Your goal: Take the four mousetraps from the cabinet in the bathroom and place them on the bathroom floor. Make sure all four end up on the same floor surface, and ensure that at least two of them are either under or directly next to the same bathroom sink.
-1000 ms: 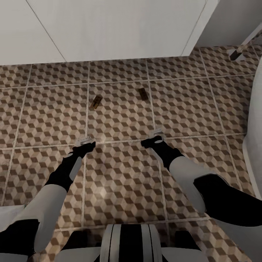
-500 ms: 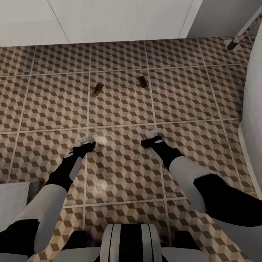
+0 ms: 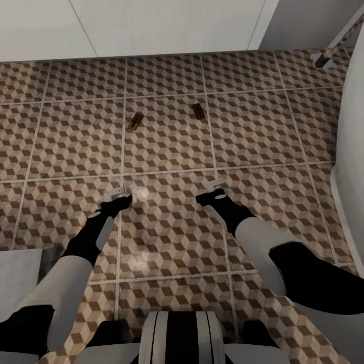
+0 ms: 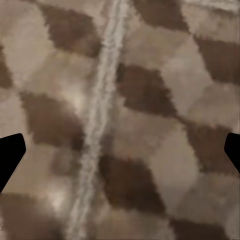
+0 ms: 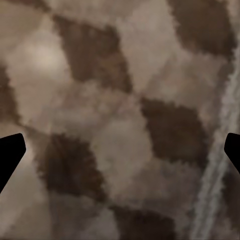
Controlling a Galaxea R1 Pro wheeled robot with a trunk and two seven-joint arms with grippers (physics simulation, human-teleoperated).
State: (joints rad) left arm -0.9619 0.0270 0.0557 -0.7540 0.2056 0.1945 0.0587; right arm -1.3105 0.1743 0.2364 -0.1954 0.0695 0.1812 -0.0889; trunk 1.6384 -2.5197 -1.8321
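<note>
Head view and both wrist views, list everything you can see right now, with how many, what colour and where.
mousetraps: two, brown wood with dark wire, lying flat and apart on the floor ahead of the arms, one on the left, one on the right
floor: large tiles, brown, beige and white cube pattern, pale grout, across all three views
white panels: along the far edge of the floor
white curved object: at the right edge, partly cut off
left gripper: one, black fingers on a black wrist, open, over the floor
right gripper: one, same colours, open, over the floor
</note>
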